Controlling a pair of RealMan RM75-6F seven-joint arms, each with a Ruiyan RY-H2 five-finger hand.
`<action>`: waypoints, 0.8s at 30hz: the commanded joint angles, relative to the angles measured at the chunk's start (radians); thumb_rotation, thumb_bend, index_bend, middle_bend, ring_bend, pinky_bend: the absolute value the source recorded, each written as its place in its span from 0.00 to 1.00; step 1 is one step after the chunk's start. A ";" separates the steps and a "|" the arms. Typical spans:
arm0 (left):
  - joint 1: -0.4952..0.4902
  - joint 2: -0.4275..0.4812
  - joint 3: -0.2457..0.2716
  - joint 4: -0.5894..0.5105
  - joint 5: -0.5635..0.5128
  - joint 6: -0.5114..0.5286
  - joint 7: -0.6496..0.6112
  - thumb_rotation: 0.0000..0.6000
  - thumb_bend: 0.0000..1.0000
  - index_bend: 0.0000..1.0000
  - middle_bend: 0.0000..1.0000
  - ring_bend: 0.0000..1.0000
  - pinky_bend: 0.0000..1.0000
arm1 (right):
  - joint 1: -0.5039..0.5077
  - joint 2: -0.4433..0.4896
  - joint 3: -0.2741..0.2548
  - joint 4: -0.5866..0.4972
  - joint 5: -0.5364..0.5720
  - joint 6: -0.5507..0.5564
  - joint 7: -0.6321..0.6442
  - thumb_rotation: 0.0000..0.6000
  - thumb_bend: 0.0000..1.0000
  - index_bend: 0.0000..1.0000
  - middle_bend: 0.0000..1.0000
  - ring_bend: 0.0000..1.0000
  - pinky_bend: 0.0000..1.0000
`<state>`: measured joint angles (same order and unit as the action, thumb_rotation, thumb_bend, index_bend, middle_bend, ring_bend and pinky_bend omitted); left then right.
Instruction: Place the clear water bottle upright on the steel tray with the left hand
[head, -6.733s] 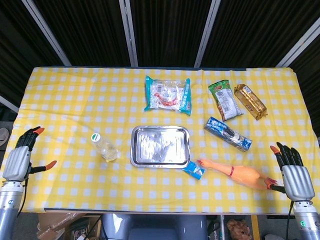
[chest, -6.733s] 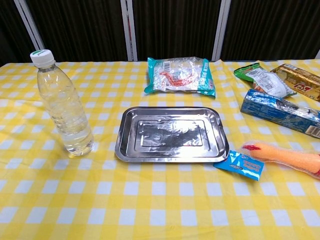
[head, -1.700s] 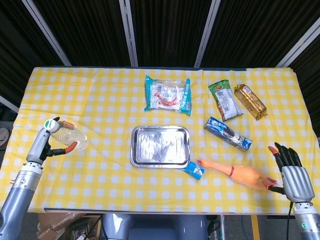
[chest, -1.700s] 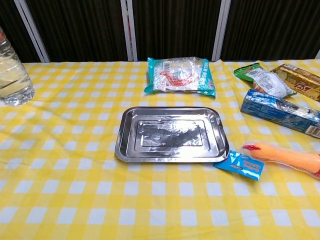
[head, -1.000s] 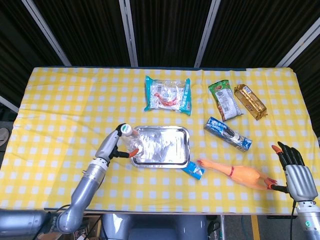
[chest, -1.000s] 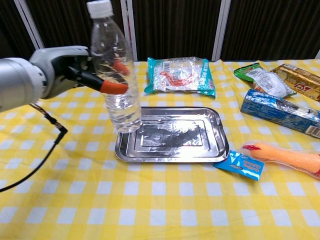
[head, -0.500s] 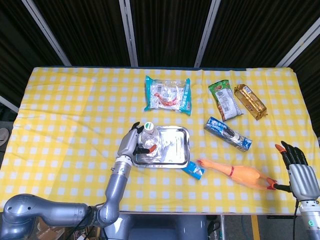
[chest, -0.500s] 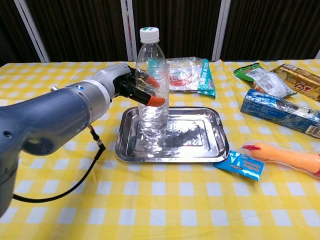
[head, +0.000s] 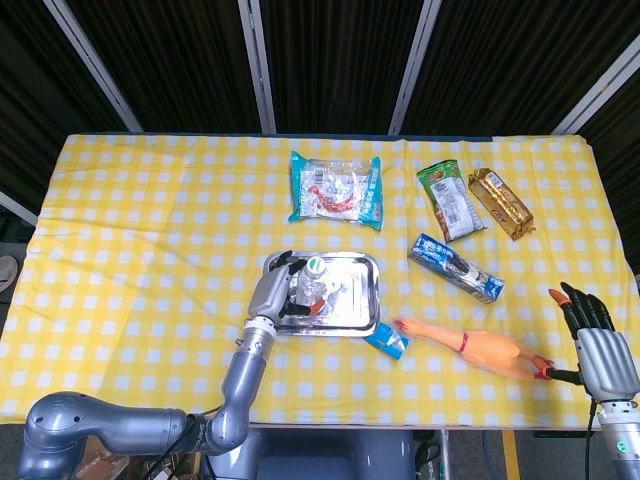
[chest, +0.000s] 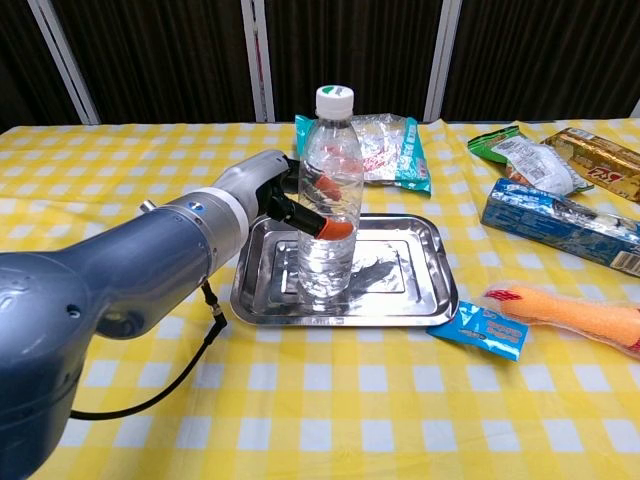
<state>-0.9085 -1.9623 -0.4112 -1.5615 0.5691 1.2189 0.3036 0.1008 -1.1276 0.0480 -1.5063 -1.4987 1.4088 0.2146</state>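
Observation:
The clear water bottle, white cap up, stands upright with its base inside the steel tray, left of the tray's middle. My left hand grips it around the middle from the left; one orange fingertip shows across its front. From the head view the bottle is seen from above over the tray, with the left hand beside it. My right hand hangs off the table's front right corner, fingers apart, holding nothing.
A teal snack bag lies just behind the tray. A small blue packet touches the tray's front right corner, next to a rubber chicken. A blue box, a green packet and a gold packet lie at right.
The left hand has carried the bottle from the table's left side to the tray and lowered it; in the last half second it moved slightly right and down. The right hand stayed put.

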 joint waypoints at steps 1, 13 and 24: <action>0.012 0.024 0.007 -0.028 0.016 -0.014 0.010 1.00 0.09 0.17 0.09 0.00 0.05 | 0.000 -0.001 -0.001 -0.001 -0.001 0.000 -0.002 1.00 0.05 0.11 0.00 0.03 0.00; 0.129 0.243 0.079 -0.322 0.142 0.079 0.066 1.00 0.00 0.01 0.00 0.00 0.05 | -0.001 -0.001 0.000 -0.007 -0.003 0.006 -0.010 1.00 0.05 0.11 0.00 0.03 0.00; 0.455 0.603 0.383 -0.361 0.507 0.358 0.002 1.00 0.06 0.10 0.08 0.00 0.05 | -0.002 -0.005 -0.002 -0.010 -0.011 0.014 -0.025 1.00 0.05 0.11 0.00 0.03 0.00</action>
<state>-0.5762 -1.4496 -0.1451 -2.0065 0.9424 1.4659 0.3553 0.0987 -1.1308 0.0459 -1.5183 -1.5096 1.4225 0.1945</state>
